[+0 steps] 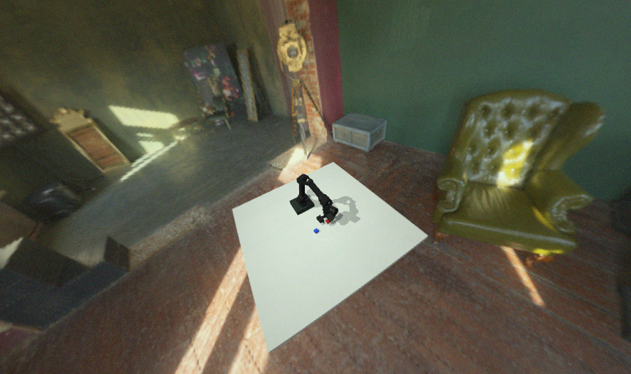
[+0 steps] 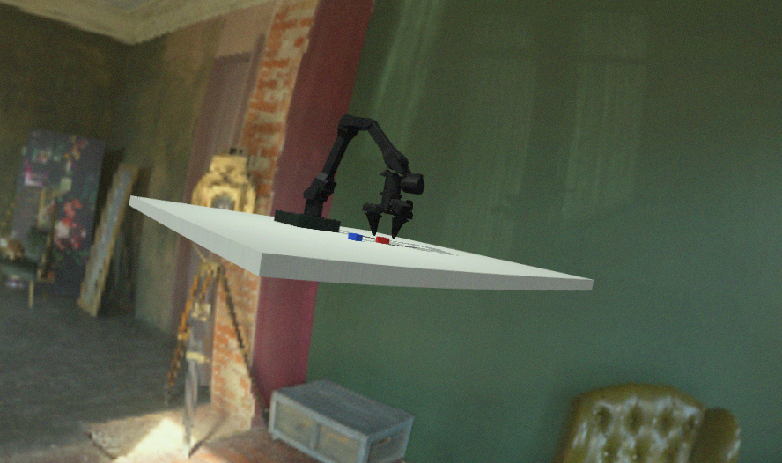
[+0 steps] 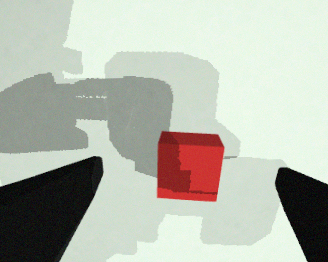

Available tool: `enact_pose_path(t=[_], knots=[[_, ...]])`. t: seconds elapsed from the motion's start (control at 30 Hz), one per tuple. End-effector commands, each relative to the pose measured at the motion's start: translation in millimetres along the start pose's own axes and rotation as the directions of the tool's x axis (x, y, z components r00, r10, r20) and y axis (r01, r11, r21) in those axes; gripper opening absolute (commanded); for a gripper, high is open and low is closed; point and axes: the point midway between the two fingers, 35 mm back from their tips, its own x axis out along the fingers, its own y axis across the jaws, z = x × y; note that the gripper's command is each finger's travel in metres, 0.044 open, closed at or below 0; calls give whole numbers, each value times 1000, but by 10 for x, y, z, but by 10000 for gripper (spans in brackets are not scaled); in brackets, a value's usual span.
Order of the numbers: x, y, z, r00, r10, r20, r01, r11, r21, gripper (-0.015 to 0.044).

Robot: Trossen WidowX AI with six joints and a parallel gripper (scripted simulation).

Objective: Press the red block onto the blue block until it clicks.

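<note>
Presently, the gripper [image 1: 327, 221] [image 2: 383, 235] [image 3: 188, 171] points downward over the red block [image 1: 327, 221] [image 2: 382, 240] [image 3: 190, 167], and its two fingers are widely spread. The wrist view shows the block about in the middle between them, with a gap at each side, so nothing is pinched. This red block rests on the white board [image 1: 299, 279] [image 2: 221, 241], partly under the shadow of the arm [image 1: 301, 188] [image 2: 332, 164]. The blue block [image 1: 315, 230] [image 2: 355, 237] lies on the same board, near the red one but apart from it; the two are not joined.

As for containers, one grey chest [image 1: 359, 131] [image 2: 336, 428] stands on the floor beside the green wall. It has a flat top and light panels on its front; what is inside, I cannot tell. To one side of this chest there is a yellow lamp-like object [image 1: 292, 48] [image 2: 227, 187] on a tripod, and to the other side a green leather armchair [image 1: 508, 199] [image 2: 636, 428] with buttons in its back.
</note>
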Motion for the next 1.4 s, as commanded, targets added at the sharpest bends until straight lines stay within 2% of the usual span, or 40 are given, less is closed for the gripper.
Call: enact_pose_path(t=[0.0, 0.17, 0.57, 0.83, 0.93, 1.37], knots=[[79, 1, -20, 1000, 4, -5, -4, 1000, 4, 440], [135, 0, -24, 1000, 4, -5, -4, 1000, 4, 440], [135, 0, -24, 1000, 4, -5, -4, 1000, 4, 125], [135, 0, -24, 1000, 4, -5, -4, 1000, 4, 72], [127, 3, -6, 1000, 1, 5, -1, 1000, 12, 0], [-345, 47, 69, 1000, -1, 19, 1, 1000, 21, 0]])
